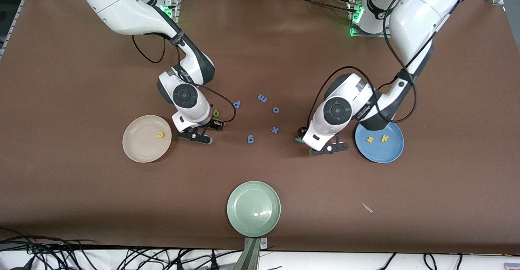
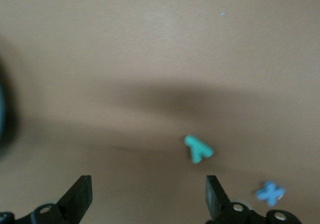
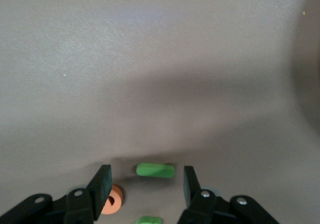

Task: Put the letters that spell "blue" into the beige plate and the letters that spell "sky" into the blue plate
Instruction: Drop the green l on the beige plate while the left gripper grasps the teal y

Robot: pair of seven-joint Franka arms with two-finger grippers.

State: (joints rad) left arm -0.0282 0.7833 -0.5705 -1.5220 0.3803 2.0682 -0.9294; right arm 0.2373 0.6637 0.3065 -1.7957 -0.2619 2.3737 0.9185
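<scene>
Letters half sorted, only the right gripper low over its next pick.
Right gripper (image 3: 146, 186), jaws apart, straddles the light green l (image 3: 155, 170), the orange e (image 3: 113, 200) just beside one finger; it should close squarely on the thin bar without nudging the e, then carry it to the beige plate (image 1: 136, 150), where the u (image 1: 161, 134) lies. Left gripper (image 2: 149, 196), jaws wide apart, hangs near the teal y (image 2: 199, 148), beside the blue plate (image 1: 380, 154) holding s (image 1: 369, 139) and k (image 1: 384, 138).
</scene>
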